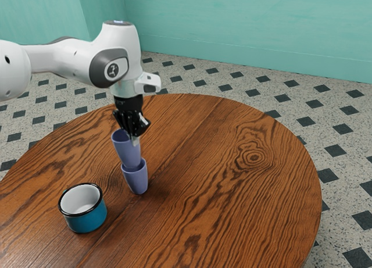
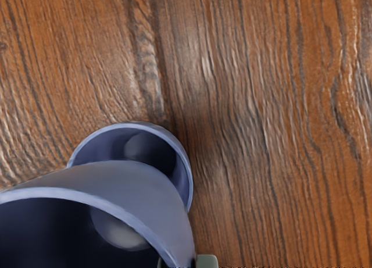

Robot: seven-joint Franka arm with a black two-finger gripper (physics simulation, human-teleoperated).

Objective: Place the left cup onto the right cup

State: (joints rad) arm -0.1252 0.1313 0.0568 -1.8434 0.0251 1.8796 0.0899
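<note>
A round wooden tabletop with a strong grain stands on a speckled floor with dark diamond tiles, and a teal wall runs behind it. The white arm comes in from the exterior view's left and points its black end effector straight down over the left part of the tabletop. The end effector is clenched on the rim of the upper cup, a blue-violet cup without a handle, with the fingers close together at the rim's far right side. The upper cup is tilted, its mouth leaning toward the exterior view's left, and its base sits inside the mouth of the lower cup, which is the same colour. The lower cup stands upright on the wood, so the two are nested, one in the other. In the wrist view, the upper cup shows as a large curved wall with a dark hollow just under the hand, and it covers part of the round rim of the lower cup beyond it, with bare tabletop around both. A teal enamel mug with a white inside and a dark rim stands upright nearer the camera and further to the exterior view's left, apart from the two cups.
</note>
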